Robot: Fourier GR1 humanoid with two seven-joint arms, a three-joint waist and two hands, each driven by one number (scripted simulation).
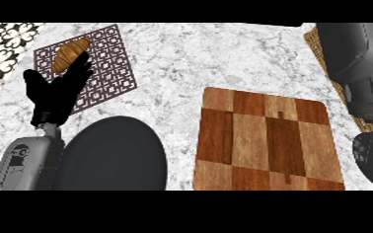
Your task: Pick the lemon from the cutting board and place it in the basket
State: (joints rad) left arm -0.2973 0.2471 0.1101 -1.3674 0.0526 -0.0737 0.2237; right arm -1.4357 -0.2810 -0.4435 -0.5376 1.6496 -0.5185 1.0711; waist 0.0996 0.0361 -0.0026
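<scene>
Left hand rests open at the frame's left, fingers spread upward over one patterned mat; the right arm at the right edge hides its hand, so I cannot tell its state. One wooden cutting board lies lower right, one dark plate lower left, one croissant upper left; the lemon cannot be seen, and only a wicker strip of the basket shows at upper right.

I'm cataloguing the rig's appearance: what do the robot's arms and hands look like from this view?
The left hand is matte black, with a thumb and slender fingers, on a black wrist joined to a light grey, rounded forearm bearing small dark markings. At the right edge, large dark grey rounded arm parts show; the right hand itself can't be made out. No cables are visible.
</scene>
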